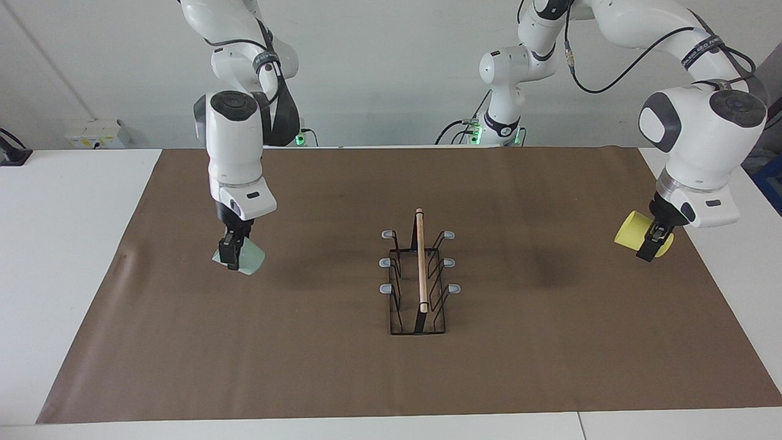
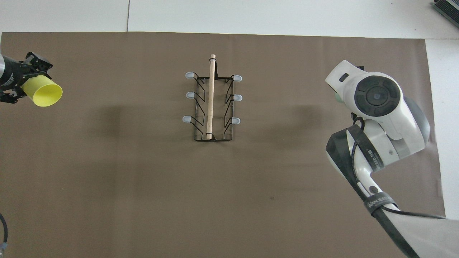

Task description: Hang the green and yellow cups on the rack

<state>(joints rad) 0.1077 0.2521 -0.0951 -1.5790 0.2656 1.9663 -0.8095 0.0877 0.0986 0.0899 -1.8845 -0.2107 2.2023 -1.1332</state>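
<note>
The rack (image 1: 420, 275) stands on the brown mat at mid-table, its wooden rod on top and its grey-tipped prongs bare; it also shows in the overhead view (image 2: 211, 104). My right gripper (image 1: 232, 252) is shut on the mint green cup (image 1: 245, 259), held tilted well above the mat toward the right arm's end. In the overhead view my right wrist hides the cup except for a sliver (image 2: 337, 96). My left gripper (image 1: 651, 243) is shut on the yellow cup (image 1: 633, 230), held on its side in the air over the mat's edge at the left arm's end; the cup's mouth shows from overhead (image 2: 43, 94).
The brown mat (image 1: 305, 366) covers most of the white table (image 1: 73, 244). A white box (image 1: 98, 133) sits by the wall near the right arm's end. A dark object (image 2: 446, 9) lies at the table's corner.
</note>
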